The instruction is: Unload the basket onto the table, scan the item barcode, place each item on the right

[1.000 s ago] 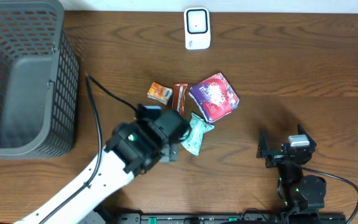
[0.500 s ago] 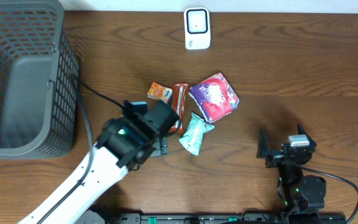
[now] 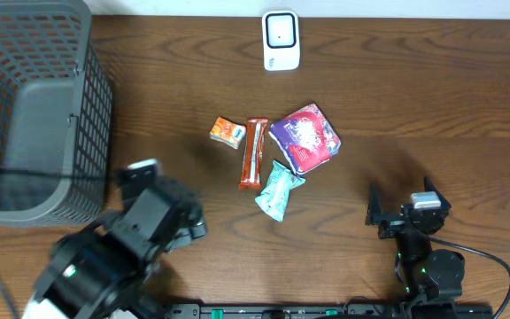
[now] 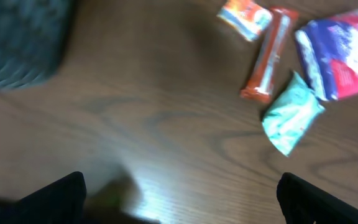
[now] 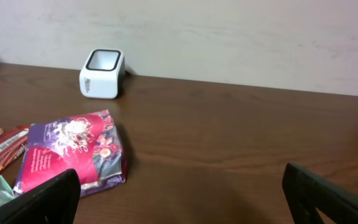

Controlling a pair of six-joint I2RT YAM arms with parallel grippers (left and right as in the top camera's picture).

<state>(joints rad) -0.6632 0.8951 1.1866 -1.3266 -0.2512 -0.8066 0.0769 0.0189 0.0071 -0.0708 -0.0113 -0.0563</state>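
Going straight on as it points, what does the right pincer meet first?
Likely nothing on the table: the right pincer faces bare wood, the purple packet left of its line; then the wall.

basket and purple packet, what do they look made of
Basket: probably moulded plastic, matte grey; its walls are a uniform grid of holes. Purple packet: likely thin plastic film, glossy; it shows printed colours and a silvery sheen along its edge in the right wrist view.

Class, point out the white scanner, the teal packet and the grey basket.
white scanner [image 3: 281,39], overhead view, its top face.
teal packet [image 3: 279,190], overhead view, wrapper's middle.
grey basket [image 3: 96,124], overhead view, right mesh wall.
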